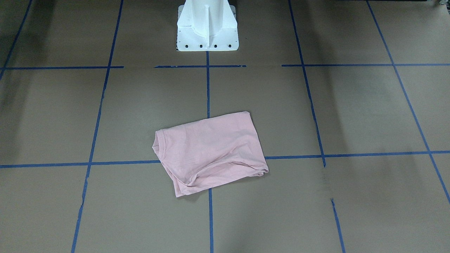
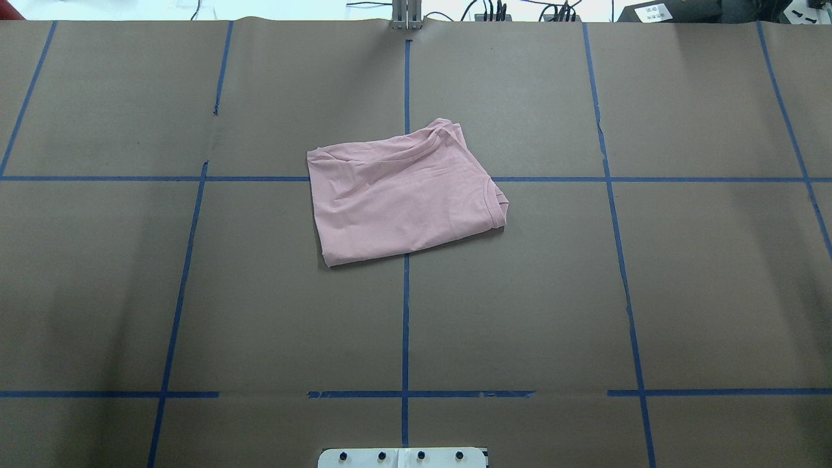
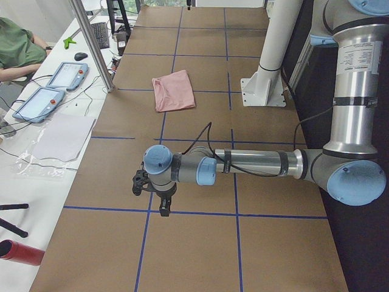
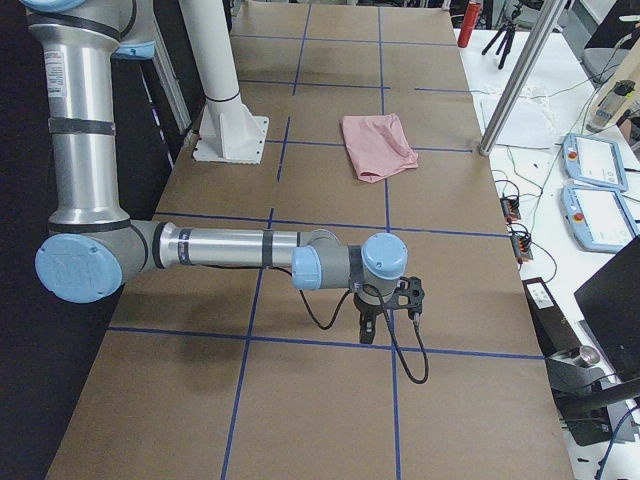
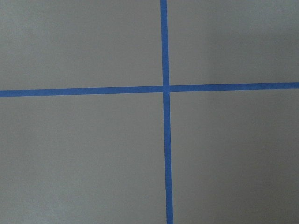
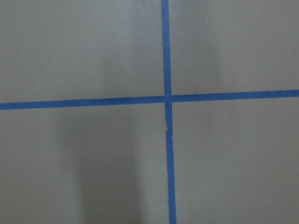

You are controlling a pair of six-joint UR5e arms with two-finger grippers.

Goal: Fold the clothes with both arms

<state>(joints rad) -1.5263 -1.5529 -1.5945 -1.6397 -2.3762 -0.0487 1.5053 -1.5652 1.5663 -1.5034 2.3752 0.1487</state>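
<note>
Pink T-shirt (image 2: 403,192), probably soft, light and limp, lies folded on the counter (image 2: 195,292) well apart from the left claw (image 3: 163,210) and right claw (image 4: 368,330), whose opening I cannot tell; its layered corners look best to pinch.

Open brown paper-covered surface (image 2: 520,292) surrounds the folded pale pink T-shirt (image 2: 403,195) on every side, with the white pedestal base (image 1: 207,28) standing well apart at the robot's edge and a slanted silver metal post (image 3: 91,42) at the operators' edge.
</note>
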